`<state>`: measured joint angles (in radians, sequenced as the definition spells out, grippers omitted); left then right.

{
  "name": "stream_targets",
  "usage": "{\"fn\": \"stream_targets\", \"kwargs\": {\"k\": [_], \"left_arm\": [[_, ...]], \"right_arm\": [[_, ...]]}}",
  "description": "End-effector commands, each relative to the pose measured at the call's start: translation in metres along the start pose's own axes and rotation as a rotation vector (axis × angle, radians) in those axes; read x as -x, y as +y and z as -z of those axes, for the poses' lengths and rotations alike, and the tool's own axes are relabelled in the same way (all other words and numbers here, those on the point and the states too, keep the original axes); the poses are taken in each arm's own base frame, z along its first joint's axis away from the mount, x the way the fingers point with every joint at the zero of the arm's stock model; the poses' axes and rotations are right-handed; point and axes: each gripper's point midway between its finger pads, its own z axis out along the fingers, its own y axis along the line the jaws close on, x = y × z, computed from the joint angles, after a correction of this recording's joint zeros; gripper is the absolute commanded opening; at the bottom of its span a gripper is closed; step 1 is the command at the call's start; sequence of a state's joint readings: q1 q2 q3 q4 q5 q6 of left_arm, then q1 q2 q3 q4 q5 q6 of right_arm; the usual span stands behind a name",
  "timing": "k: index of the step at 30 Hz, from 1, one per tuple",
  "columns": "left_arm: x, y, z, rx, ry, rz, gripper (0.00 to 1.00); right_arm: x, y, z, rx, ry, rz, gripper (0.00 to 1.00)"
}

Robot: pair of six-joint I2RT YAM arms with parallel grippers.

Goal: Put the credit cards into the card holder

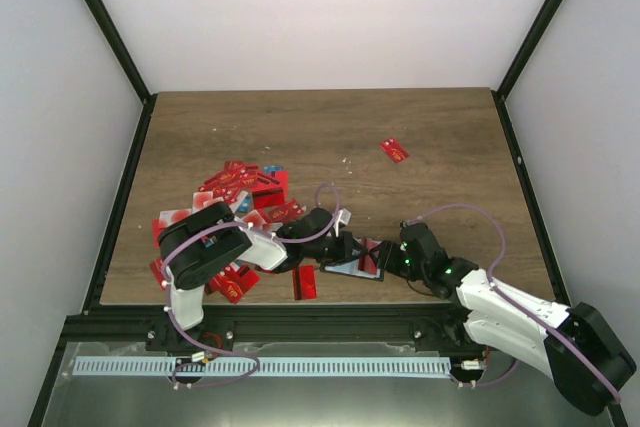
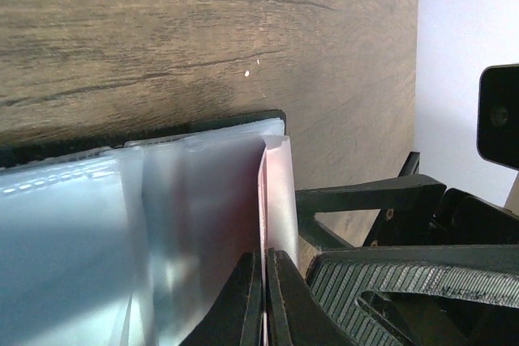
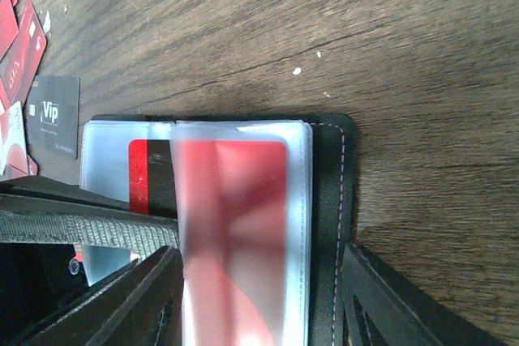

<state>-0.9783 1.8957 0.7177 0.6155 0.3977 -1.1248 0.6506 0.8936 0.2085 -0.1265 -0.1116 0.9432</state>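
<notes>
- Done so far: the holder (image 3: 328, 200) lies open on the table (image 1: 450, 147) near its front edge, between the two claws. At least one red card (image 3: 235, 224) sits inside a clear sleeve (image 3: 297, 200). A striped card (image 3: 139, 172), red with a dark band, shows in the leaf beneath.
- Left to do: nearly everything, I judge. The cards (image 1: 240, 197) lie heaped to the left of the holder. A lone card (image 1: 394, 150) lies well apart toward the far right, and a black Vip card (image 3: 53, 115) lies just beside the holder (not to be mistaken for it).
- The left claw (image 2: 264, 297) has its jaws pressed together on the edge of a sleeve that shows pink, apparently the one with the red card. Whether a card's edge is in the pinch too, I cannot tell.
- The right claw (image 3: 261, 261) has its jaws about halfway apart, one just outside the holder's right edge, the other at the left edge of the sleeve with the red card. It looks clamped across part of the holder to steady it (judged from the wrist view; the top view is too small to confirm).
- The left arm has its elbow folded high above its base. Its forearm runs rightward, low over the nearest cards, to the holder's left side.
- The right arm stretches low and leftward from its base at the near right corner. Its wrist is at the holder's right side (the two claws almost meet there).
</notes>
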Motion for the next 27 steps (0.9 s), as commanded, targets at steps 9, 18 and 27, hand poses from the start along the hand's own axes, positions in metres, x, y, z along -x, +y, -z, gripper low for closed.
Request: {"fn": "stream_targets", "kwargs": {"k": [9,18,27], "left_arm": [[-0.013,0.007,-0.015,0.019,0.047,0.011,0.04],[-0.010,0.006,-0.009,0.037,0.027,0.004,0.18],[-0.004,-0.001,0.001,0.072,0.000,-0.039,0.36]], "right_arm": [[-0.004,-0.009,0.001,-0.033,0.016,-0.004,0.56],[-0.002,-0.010,0.003,-0.039,0.006,-0.003,0.56],[0.004,-0.007,0.008,-0.048,-0.020,0.006,0.56]]}}
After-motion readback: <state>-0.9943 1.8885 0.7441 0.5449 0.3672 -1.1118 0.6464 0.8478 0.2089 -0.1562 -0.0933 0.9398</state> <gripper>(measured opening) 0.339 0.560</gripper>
